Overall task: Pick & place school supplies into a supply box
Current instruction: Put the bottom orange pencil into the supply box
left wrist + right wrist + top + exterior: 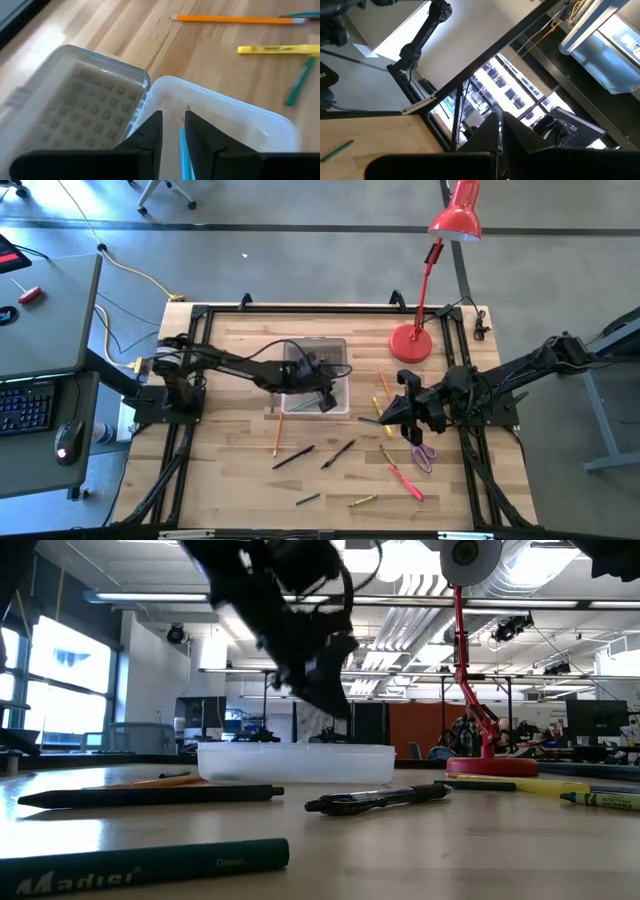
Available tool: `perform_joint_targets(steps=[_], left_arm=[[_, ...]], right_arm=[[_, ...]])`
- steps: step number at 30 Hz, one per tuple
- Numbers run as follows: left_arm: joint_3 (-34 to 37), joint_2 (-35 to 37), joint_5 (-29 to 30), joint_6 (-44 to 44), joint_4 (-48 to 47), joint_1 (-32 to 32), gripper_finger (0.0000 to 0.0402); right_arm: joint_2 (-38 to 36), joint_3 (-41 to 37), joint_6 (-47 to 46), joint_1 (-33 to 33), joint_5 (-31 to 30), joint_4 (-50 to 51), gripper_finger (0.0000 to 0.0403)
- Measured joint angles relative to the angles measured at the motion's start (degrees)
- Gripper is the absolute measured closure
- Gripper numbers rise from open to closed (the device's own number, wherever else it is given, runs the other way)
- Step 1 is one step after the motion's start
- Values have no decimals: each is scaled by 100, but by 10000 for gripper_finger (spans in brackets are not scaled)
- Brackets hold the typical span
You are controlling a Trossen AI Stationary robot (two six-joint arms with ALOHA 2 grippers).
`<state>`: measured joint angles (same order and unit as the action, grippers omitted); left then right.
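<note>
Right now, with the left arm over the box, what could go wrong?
The left gripper is empty, with part-open fingers, above the supply box, where a thin blue item already lies; moving tilted, it may catch the rim. The lid lies touching the box and could get nudged. The right gripper hovers near a yellow marker.

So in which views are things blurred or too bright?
Low view: the green marker nearest the camera is soft, and the ceiling lights glare. Left wrist view: its own fingers blur; the box looks washed out. Right wrist view: bright windows.
</note>
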<state>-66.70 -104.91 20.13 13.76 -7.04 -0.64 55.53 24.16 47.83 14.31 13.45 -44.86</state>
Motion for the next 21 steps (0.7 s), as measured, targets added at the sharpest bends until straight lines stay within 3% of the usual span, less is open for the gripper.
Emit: perform_joint_targets(steps=[4,11,16,21], left_arm=[[-374,248,275,7,-622,159,301],[-500,789,1473,552,-1947,796,305],[-504,1155,2290,1818,-3533,1432,305],[-502,1413,2709,3745,-5448,2265,305]], right_arm=[[0,0,-44,0,-2,-2,402],[0,0,-44,0,0,7,402],[0,0,-140,0,-1,9,402],[0,0,-138,0,0,2,402]])
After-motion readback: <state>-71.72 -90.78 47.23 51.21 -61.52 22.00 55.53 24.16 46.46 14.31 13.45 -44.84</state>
